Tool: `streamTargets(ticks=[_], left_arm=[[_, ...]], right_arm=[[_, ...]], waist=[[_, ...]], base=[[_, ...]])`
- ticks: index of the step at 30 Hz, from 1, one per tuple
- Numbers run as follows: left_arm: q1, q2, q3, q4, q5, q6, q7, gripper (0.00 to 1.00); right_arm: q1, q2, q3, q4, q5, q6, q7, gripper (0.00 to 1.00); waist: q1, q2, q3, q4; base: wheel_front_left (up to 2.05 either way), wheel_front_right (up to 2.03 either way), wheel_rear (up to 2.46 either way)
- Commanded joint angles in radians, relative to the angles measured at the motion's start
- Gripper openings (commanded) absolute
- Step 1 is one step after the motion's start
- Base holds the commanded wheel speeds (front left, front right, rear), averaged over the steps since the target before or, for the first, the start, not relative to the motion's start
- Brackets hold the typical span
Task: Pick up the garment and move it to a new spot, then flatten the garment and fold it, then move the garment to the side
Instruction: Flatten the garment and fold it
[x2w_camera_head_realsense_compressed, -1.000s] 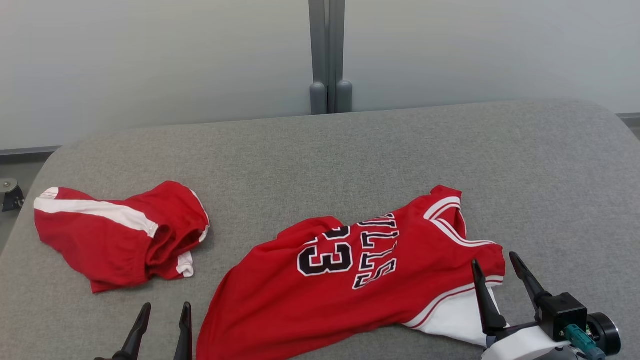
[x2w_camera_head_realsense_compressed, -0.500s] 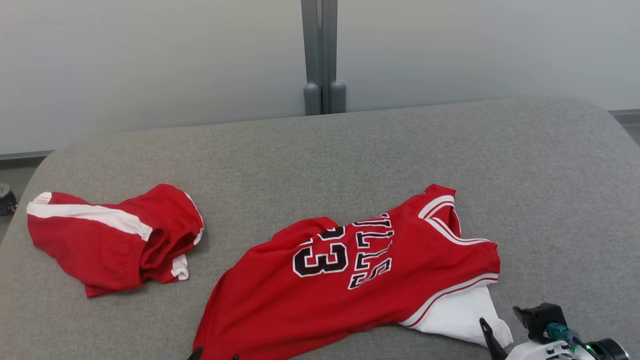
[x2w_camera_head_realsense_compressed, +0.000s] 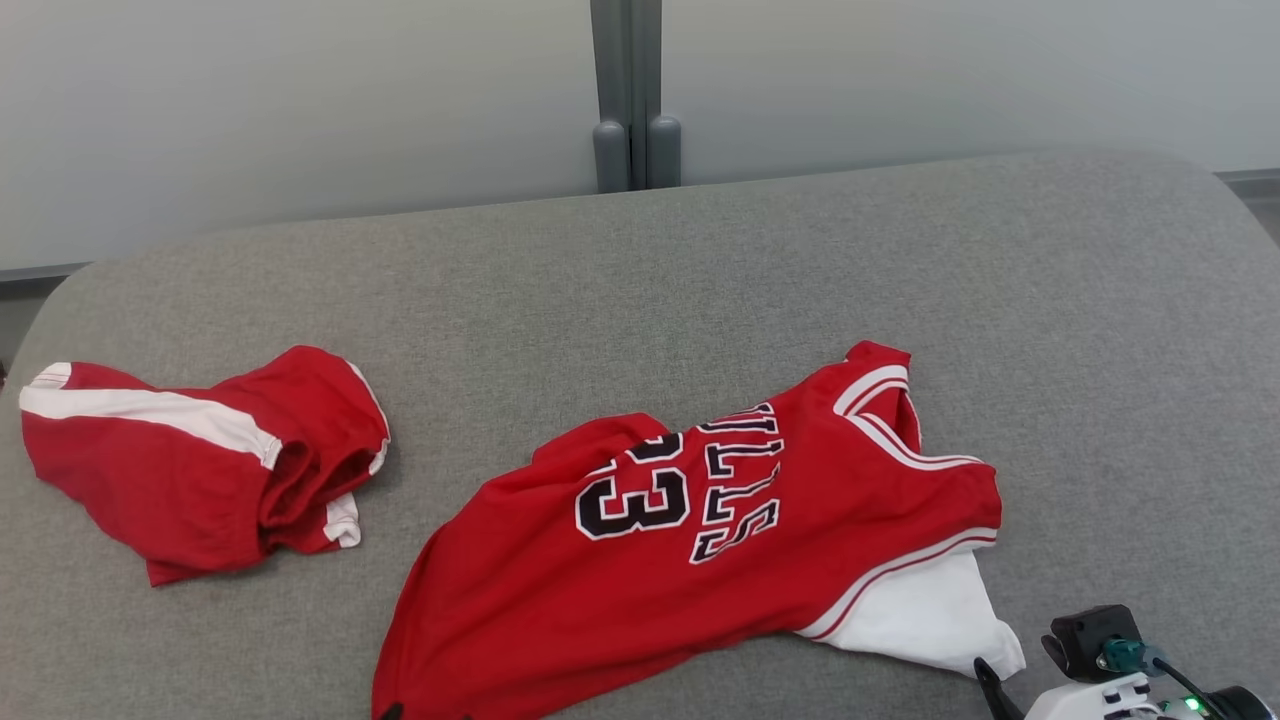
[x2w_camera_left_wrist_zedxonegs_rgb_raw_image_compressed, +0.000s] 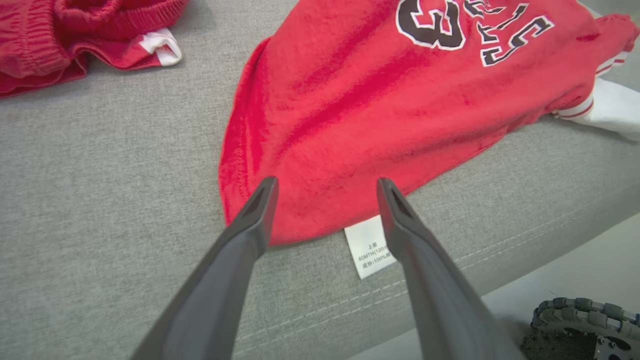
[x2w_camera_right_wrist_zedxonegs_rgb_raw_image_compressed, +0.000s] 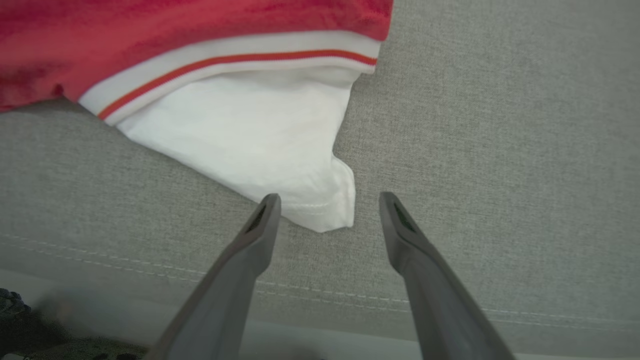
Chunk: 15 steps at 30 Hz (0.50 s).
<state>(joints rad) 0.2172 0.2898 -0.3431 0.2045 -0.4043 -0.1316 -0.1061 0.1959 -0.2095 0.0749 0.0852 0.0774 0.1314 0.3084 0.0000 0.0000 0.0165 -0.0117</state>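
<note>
Head view: jersey lay diagonal, hem near-left, shoulders far-right; left claw and right claw wide, empty.

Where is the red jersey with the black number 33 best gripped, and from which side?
Grip the red jersey at its two near corners, from the front edge of the grey cushion: the red hem corner by the white label, and the white corner. Both lie flat, edges free.
</note>
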Motion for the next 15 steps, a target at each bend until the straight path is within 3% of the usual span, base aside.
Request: streamTargets(ticks=[1,15], left_arm=[[-0.02,0.007,0.003,0.013,-0.007,0.002,-0.004,1.0],[-0.065,0.011,0.035,0.109,-0.038,0.026,-0.009,1.0]], right_arm=[[-0.017,0.003,0.003,0.0,0.004,-0.001,0.007,1.0],[-0.061,0.018,0.014,0.039,-0.006,-0.001,0.009,1.0]], waist=[[0.0,0.0,0.011,-0.002],[0.0,0.0,0.055,0.01]], base=[[0.0,0.0,0.0],[0.0,0.0,0.0]])
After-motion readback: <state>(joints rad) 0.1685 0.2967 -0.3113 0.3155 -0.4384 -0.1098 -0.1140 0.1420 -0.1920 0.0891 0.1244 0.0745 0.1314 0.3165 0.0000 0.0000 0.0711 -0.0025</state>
